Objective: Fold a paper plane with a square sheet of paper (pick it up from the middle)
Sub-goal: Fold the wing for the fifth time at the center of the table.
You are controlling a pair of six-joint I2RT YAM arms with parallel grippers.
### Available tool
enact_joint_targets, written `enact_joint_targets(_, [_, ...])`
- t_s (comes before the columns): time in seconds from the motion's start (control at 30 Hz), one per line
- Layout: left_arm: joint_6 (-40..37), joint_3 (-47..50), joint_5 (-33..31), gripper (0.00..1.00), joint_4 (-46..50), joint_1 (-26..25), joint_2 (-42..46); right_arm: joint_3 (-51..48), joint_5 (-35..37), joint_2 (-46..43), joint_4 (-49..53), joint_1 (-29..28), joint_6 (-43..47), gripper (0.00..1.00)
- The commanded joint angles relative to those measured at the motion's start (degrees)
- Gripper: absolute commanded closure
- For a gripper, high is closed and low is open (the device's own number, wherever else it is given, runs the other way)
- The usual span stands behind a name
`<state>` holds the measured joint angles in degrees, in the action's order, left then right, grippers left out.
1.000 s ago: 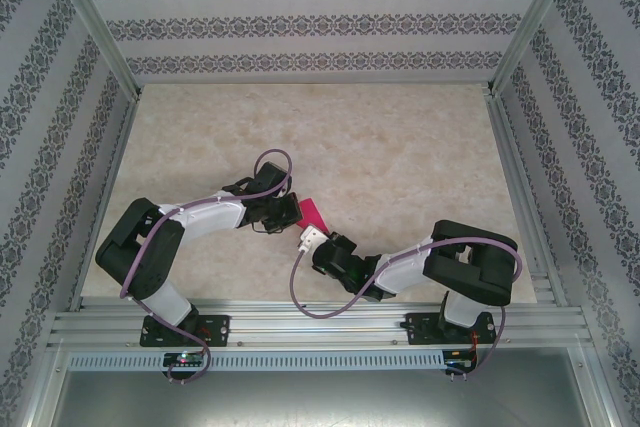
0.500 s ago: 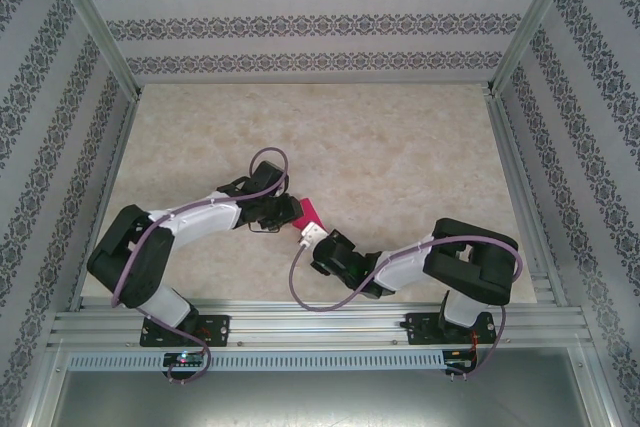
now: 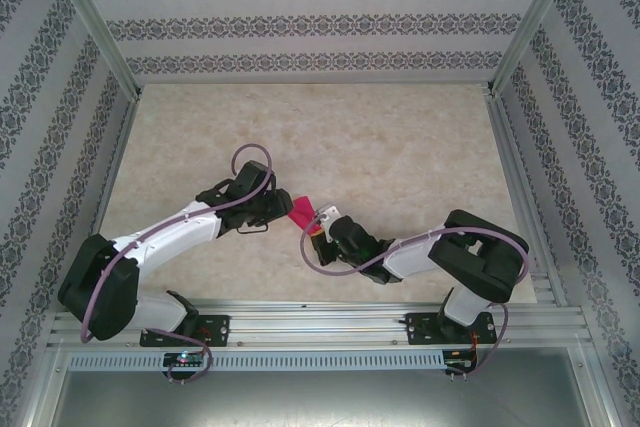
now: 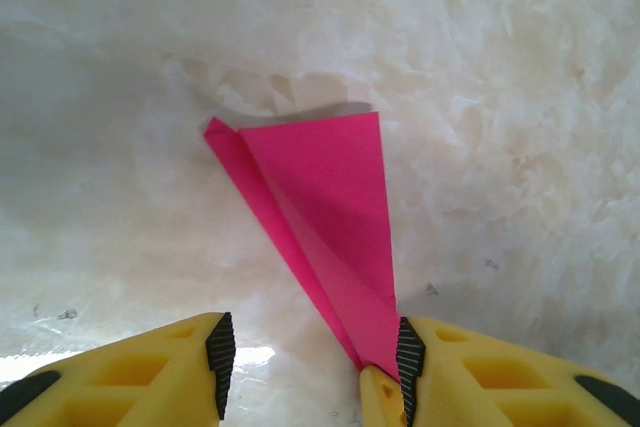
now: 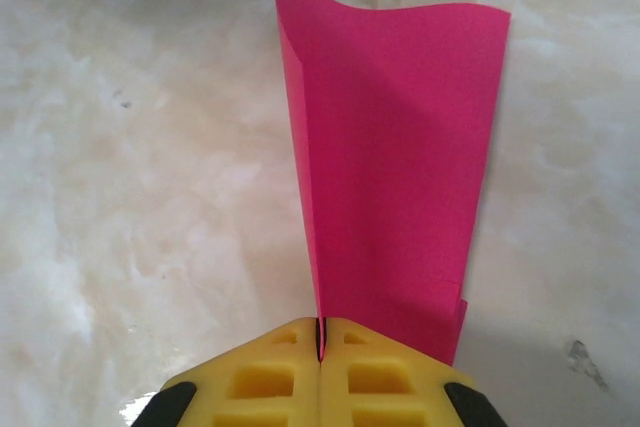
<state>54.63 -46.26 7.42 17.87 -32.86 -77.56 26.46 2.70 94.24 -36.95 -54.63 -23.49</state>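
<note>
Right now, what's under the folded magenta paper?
Around the folded magenta-pink paper, clamped in the right fingers, pale marbled tabletop shows. Whatever lies directly beneath the paper is covered.

- left arm (image 3: 170,232): reaches from its base at lower left diagonally toward the table's middle; a purple cable (image 3: 250,150) loops above its wrist.
- left end effector (image 3: 281,209): just left of the pink paper.
- pink paper (image 3: 303,211): small folded piece between both end effectors, on the near half of the table.
- right end effector (image 3: 318,225): meets the paper's near right edge.
- right arm (image 3: 470,257): bent low, elbow at lower right.
- table (image 3: 400,137): beige, marbled.
- walls (image 3: 300,7): patterned bands.
</note>
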Motion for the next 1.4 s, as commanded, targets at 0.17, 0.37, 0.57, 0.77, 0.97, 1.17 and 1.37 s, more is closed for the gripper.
enact_joint_targets(0.17, [-2.1, 3.3, 3.5, 0.57, -4.2, 0.9, 0.8, -0.6, -16.2, 2.3, -5.5, 6.3, -14.2, 1.0])
enact_joint_targets(0.37, [-2.8, 5.0, 8.8, 0.6, -11.3, 0.8, -0.8, 1.6, -23.2, 5.3, -3.7, 9.8, -21.0, 1.0])
enact_joint_targets(0.57, [-3.3, 5.7, 12.2, 0.62, -15.6, 0.8, -2.8, 2.3, -27.3, 6.7, -5.6, 11.1, -26.3, 1.0])
enact_joint_targets(0.77, [-2.2, 5.5, 12.8, 0.55, -17.5, 0.8, -5.0, 3.6, -29.5, 7.3, -7.0, 11.7, -29.7, 1.0])
enact_joint_targets(0.97, [2.7, 0.6, 6.3, 0.31, -7.0, 0.9, -8.2, 3.4, -26.6, 7.3, -5.9, 11.5, -25.9, 1.0])
enact_joint_targets(1.17, [4.2, -3.7, 5.5, 0.19, -2.5, 0.9, -11.3, 3.3, -23.5, 5.9, -3.2, 9.3, -20.2, 0.93])
enact_joint_targets(1.37, [5.4, -6.4, 5.7, 0.18, 1.8, 1.0, -15.0, 3.0, -17.9, 3.7, -2.0, 6.4, -13.8, 0.93])
